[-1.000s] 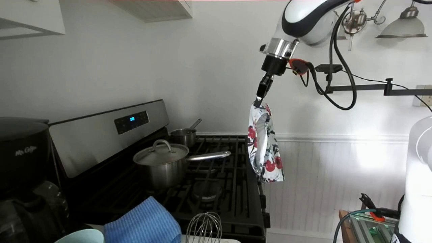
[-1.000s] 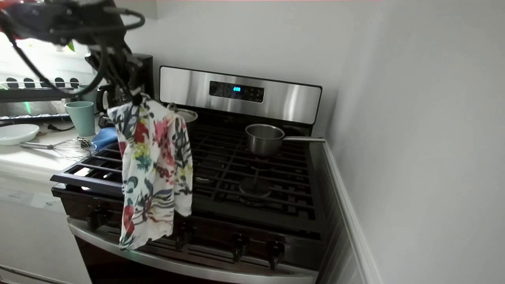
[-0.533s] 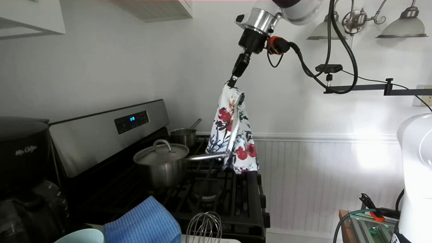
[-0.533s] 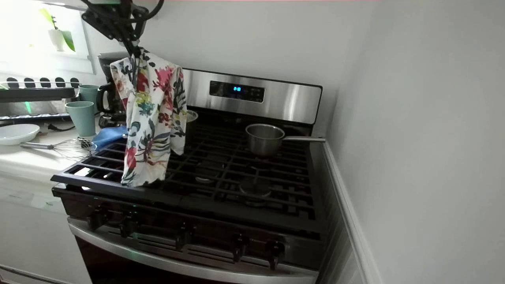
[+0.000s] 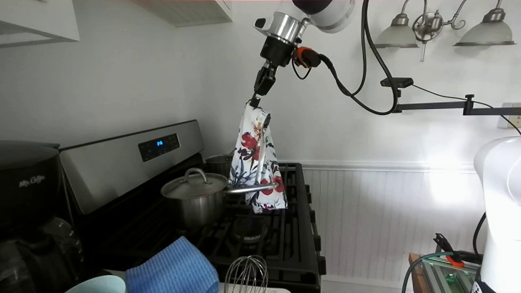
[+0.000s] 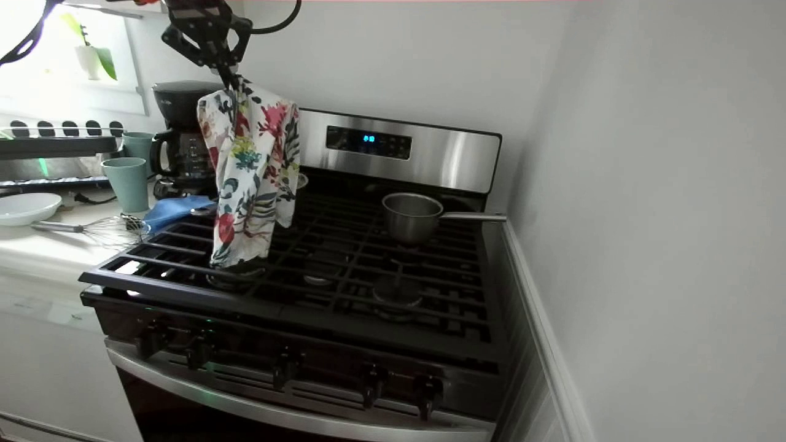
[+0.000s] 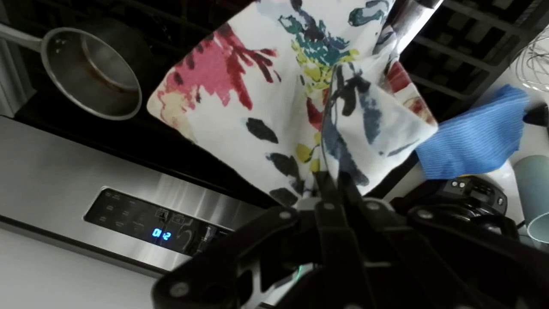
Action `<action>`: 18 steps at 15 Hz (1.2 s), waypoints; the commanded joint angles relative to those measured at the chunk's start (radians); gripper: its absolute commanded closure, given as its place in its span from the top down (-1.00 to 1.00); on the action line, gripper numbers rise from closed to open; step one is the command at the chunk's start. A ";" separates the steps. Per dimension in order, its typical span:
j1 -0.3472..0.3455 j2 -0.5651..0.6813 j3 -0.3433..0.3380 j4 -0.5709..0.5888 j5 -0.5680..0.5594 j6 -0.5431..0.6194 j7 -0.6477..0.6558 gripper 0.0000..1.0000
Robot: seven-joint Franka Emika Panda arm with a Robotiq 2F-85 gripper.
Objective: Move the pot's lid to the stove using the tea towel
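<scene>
Tool (image 5: 255, 101) is pinching floral tea towel (image 5: 248, 156) — jaws nearly together — dangling it over gas stove (image 6: 307, 320); lid (image 5: 190, 188) is sitting on its saucepan (image 5: 197, 213) (loop handle (image 5: 196, 170) up).

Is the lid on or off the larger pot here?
On: in an exterior view, the lid covers the top of the larger pot, with no gap visible.

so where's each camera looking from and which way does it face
In an exterior view: near the coffee maker, facing across the stove to the panelled wall; arm and gripper show.
In an exterior view: in front of the stove, facing its control panel; gripper at top.
Wrist view: behind the gripper, which shows at bottom, looking down at the tea towel.
Both exterior views share the tea towel and small saucepan.
</scene>
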 commanded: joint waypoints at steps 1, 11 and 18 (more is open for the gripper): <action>-0.022 0.013 0.021 0.010 0.038 0.014 -0.039 -0.97; 0.025 0.283 0.046 0.279 0.208 -0.043 -0.552 -0.97; -0.048 0.464 0.157 0.405 0.317 -0.046 -0.768 -0.97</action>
